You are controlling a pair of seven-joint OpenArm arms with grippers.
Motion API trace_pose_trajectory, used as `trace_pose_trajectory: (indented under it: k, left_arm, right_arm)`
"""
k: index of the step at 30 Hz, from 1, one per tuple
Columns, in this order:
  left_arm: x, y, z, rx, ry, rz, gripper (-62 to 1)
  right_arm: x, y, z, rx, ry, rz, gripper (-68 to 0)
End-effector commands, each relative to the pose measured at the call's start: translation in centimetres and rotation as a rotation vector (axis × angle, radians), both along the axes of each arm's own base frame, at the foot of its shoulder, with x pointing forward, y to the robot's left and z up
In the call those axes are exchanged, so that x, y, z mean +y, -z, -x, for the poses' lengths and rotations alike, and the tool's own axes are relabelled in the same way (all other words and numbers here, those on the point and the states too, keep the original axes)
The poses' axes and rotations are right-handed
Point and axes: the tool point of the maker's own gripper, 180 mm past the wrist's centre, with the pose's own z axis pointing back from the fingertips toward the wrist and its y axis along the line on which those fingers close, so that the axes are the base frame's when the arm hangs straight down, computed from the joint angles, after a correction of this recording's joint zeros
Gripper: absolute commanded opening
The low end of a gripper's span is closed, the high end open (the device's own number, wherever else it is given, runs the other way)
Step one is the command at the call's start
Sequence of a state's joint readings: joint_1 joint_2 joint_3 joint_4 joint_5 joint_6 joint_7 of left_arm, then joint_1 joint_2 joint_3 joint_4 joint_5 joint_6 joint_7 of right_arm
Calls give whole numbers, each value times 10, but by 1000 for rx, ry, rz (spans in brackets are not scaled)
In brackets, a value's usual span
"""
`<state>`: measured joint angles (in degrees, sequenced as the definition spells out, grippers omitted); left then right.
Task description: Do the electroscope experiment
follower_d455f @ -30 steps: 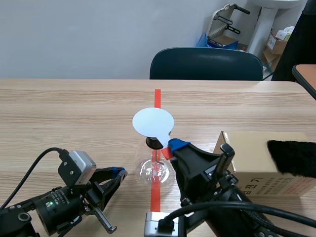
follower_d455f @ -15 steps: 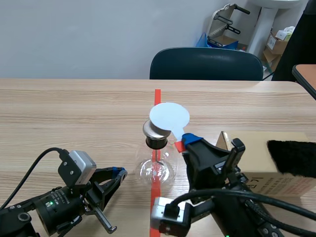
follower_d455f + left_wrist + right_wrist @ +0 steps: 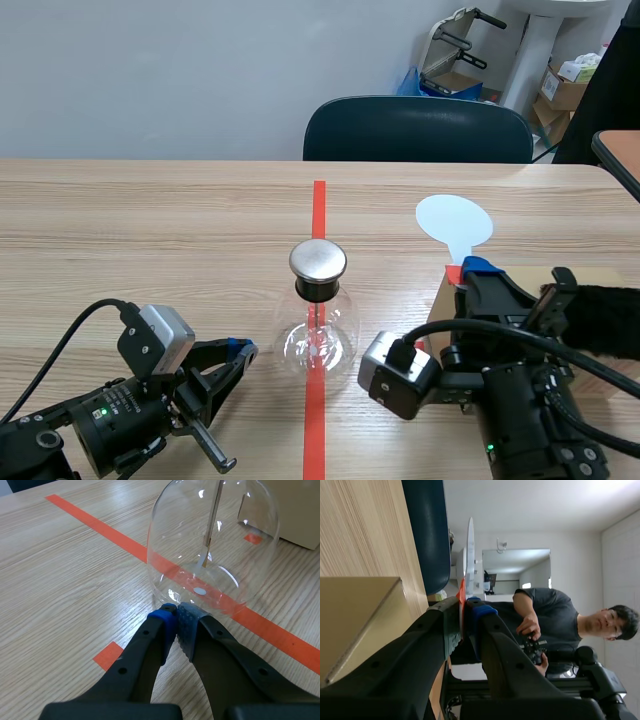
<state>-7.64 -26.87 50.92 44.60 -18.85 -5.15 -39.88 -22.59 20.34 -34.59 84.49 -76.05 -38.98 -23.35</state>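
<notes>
The electroscope, a clear glass flask (image 3: 318, 338) with a round metal cap (image 3: 318, 261), stands on the orange tape line at the table's middle. A thin rod with foil leaves (image 3: 211, 530) hangs inside the flask (image 3: 215, 555). My right gripper (image 3: 462, 270) is shut on the orange handle of a white disc paddle (image 3: 453, 218), held upright to the right of the flask, over the box. In the right wrist view the paddle (image 3: 469, 555) shows edge-on between my fingers (image 3: 462, 607). My left gripper (image 3: 240, 350) lies low, shut on nothing, its tips (image 3: 177, 612) just short of the flask's base.
A cardboard box (image 3: 596, 275) sits at the right under my right arm, with a black furry cloth (image 3: 600, 320) on it. A dark chair (image 3: 418, 130) stands behind the table. A person (image 3: 555, 625) appears past the table's edge in the right wrist view.
My right arm carried the white disc from just above the flask's cap off to the right, over the box. The cap now shows uncovered. The left arm stayed put.
</notes>
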Motion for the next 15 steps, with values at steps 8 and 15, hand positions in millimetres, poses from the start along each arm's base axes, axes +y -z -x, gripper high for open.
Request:
trace_pose_trajectory:
  k: [8, 15]
  left_arm:
    - [-3, -9, -5, -26, 3, 20, -578]
    - [-3, -8, -5, -26, 3, 20, -578]
  right_arm:
    - [-13, -11, -5, -38, 65, -14, -658]
    - [-13, -11, -5, -38, 69, -15, -658]
